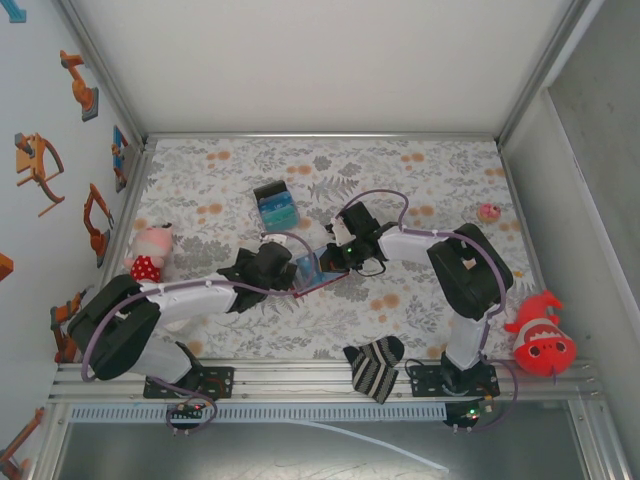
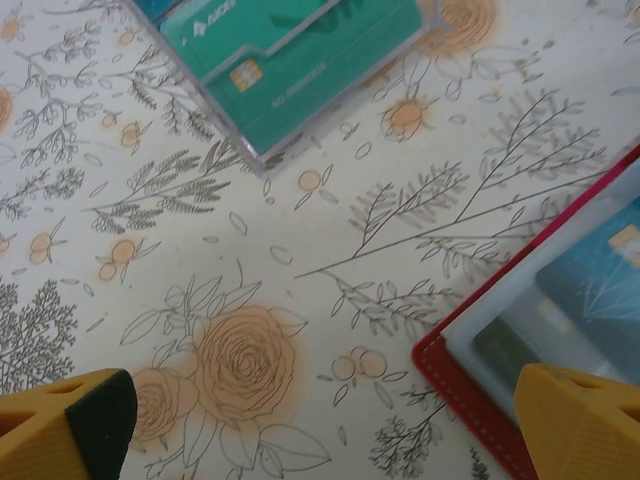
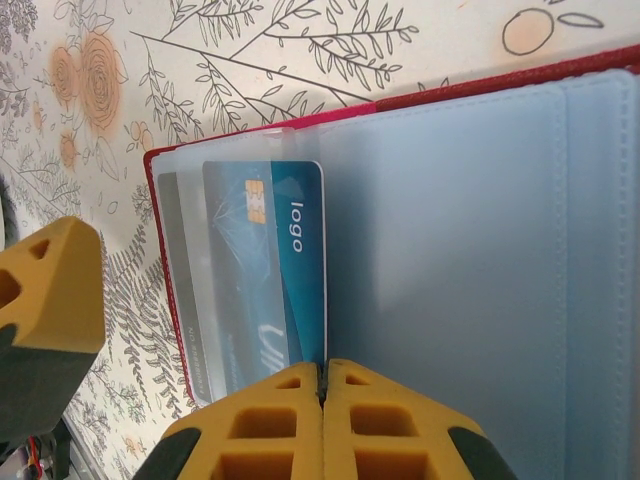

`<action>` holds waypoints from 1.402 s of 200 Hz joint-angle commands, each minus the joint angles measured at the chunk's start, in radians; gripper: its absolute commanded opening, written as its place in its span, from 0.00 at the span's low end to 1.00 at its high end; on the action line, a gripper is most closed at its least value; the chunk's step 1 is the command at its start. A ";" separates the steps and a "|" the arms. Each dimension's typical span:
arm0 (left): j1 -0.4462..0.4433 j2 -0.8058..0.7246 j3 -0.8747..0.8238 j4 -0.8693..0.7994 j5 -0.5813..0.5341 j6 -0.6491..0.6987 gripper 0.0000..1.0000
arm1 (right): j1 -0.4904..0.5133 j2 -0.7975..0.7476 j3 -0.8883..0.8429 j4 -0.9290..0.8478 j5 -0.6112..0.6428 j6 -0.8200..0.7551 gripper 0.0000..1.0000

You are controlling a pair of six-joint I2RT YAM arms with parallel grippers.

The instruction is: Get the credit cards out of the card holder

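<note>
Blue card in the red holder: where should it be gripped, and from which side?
Pinch the blue card by its bare long-edge strip carrying "logo", which seems to stick out of the frosted pocket toward the fold of the red holder. Come from the fold side; the rest sits under plastic.

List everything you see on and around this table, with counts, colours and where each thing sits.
card holder: one, red, blue-grey sleeves, open, table centre
blue credit card: one, in a holder sleeve
clear case: one, beyond the holder
teal card: one, in the clear case
plush doll: one, pink and red, left edge
small pink toy: one, far right
fish plush: one, red, near right corner
striped sock: one, black and white, near edge
floral cloth: one, white and orange, covering table
left gripper: open, beside the holder
right gripper: shut, over the holder
</note>
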 commanded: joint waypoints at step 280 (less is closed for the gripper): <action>-0.009 0.213 0.091 0.016 0.035 0.058 0.97 | -0.041 -0.041 -0.051 0.134 -0.117 0.060 0.16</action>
